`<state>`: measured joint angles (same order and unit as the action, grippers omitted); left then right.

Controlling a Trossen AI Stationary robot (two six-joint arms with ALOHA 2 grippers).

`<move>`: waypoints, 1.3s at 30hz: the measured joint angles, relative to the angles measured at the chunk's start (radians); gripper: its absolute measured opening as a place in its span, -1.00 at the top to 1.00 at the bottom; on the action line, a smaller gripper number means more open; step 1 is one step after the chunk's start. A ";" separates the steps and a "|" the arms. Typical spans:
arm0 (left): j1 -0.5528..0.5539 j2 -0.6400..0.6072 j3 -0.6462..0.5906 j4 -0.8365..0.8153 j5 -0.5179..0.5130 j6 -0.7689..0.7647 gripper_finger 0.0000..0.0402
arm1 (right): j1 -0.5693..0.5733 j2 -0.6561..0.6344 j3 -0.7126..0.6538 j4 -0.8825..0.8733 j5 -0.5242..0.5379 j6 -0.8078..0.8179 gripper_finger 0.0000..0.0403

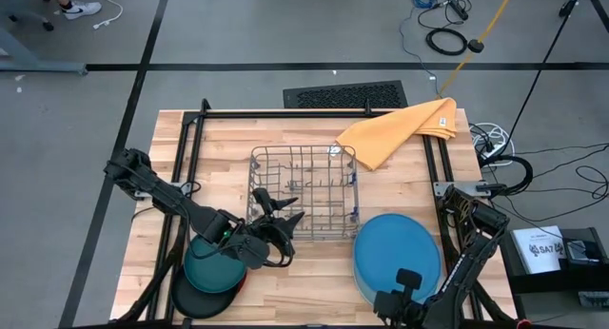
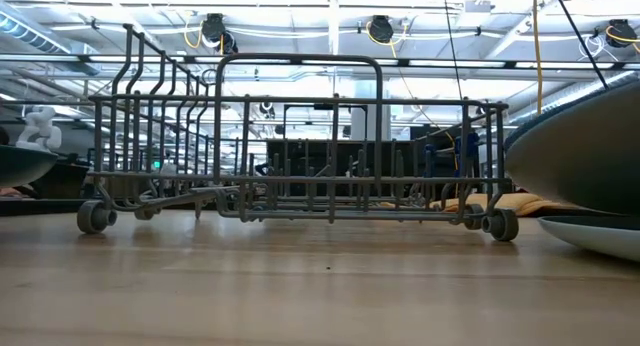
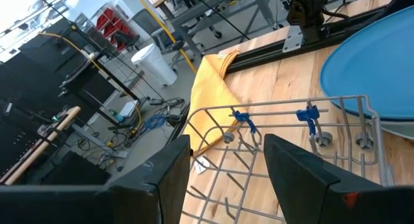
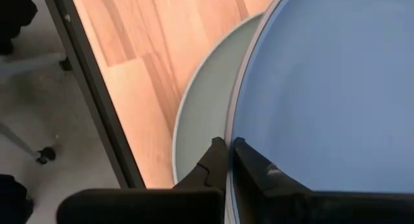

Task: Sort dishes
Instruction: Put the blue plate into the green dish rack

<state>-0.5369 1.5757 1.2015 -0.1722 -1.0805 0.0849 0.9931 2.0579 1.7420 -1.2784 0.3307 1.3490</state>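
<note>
Pale wood table (image 1: 314, 281), right end effector (image 4: 228, 146) pinching bright blue plate (image 1: 398, 256), left end effector (image 1: 285, 213) wide.

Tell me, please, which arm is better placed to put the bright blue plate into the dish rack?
The right. Its gripper is already closed on the rim of the bright blue plate, beside the dish rack. The left gripper is open and empty, at the rack's near corner.

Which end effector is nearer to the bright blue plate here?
Right. The right end effector grips the bright blue plate by its rim. The left end effector is open across the table, at the wire dish rack.
</note>
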 joint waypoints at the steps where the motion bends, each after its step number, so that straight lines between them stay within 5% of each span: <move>1: 0.000 0.000 0.000 0.000 0.000 0.000 0.01 | 0.000 -0.002 0.000 0.006 0.023 0.001 1.00; 6: 0.000 0.000 0.000 0.000 0.000 0.000 0.01 | 0.008 -0.030 0.001 -0.010 0.094 0.030 0.99; 11: 0.000 0.000 0.000 0.000 0.001 0.000 0.01 | 0.000 -0.028 -0.017 0.020 0.031 0.052 0.96; 25: 0.000 0.000 0.000 0.000 0.004 0.000 0.01 | -0.023 -0.032 -0.021 -0.049 -0.068 0.077 0.11; 31: 0.000 0.000 0.000 0.010 0.004 0.000 0.01 | -0.047 -0.036 -0.022 -0.293 -0.003 0.143 0.11; 34: 0.000 0.000 0.000 0.010 0.004 0.001 0.01 | -0.071 -0.046 -0.031 -0.215 -0.003 0.067 0.14; 39: 0.000 0.000 0.000 0.008 0.004 0.001 0.01 | -0.081 -0.045 -0.031 0.003 -0.183 -0.046 0.15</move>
<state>-0.5369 1.5757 1.2011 -0.1638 -1.0763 0.0864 0.9118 2.0125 1.7115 -1.2750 0.1472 1.3025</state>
